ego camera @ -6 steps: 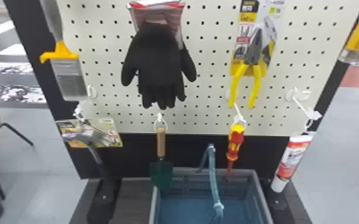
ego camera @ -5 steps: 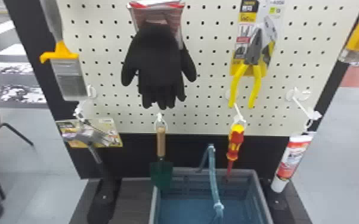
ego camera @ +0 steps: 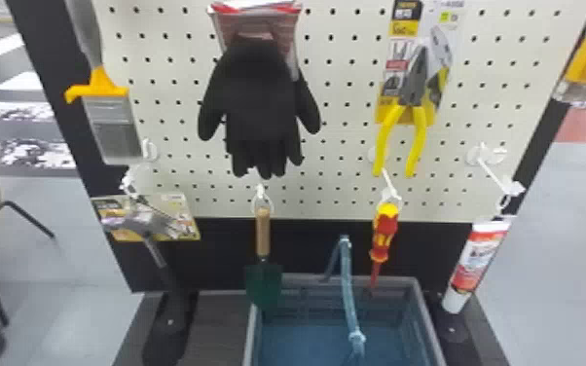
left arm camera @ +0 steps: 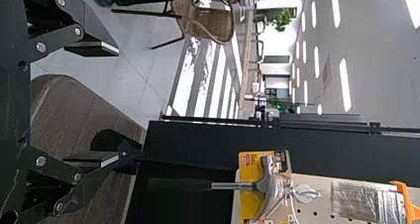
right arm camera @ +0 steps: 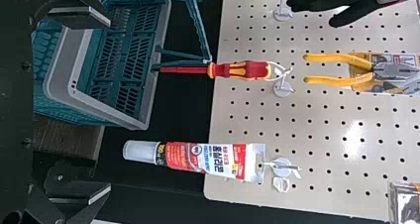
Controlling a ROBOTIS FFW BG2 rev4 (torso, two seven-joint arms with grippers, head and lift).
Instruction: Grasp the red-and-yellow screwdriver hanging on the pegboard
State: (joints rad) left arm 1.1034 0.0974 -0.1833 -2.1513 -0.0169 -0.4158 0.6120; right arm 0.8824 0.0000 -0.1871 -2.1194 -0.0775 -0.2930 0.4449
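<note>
Right pincer (right arm camera: pixel 109 105) stands open, its two flat fingers well apart, and the left pincer (left arm camera: pixel 119 104) is open too. In the head view, the red-and-yellow screwdriver (ego camera: pixel 383 233) hangs from a white hook (ego camera: pixel 390 192) right of centre, in the lower half of the frame. Its long axis runs nearly upright, handle at the top, red shaft pointing down and the tip leaning slightly toward the left of the frame. At the bottom centre, a grey-rimmed basket (ego camera: pixel 430 321) sits with its blue-green handle (ego camera: pixel 348 287) raised; its visible inside shows a blue floor and grey-blue walls. Left of the screwdriver hangs a trowel (ego camera: pixel 263 233), blade down; toward the lower right, a red-and-white tube (ego camera: pixel 477 263) hangs cap down.
</note>
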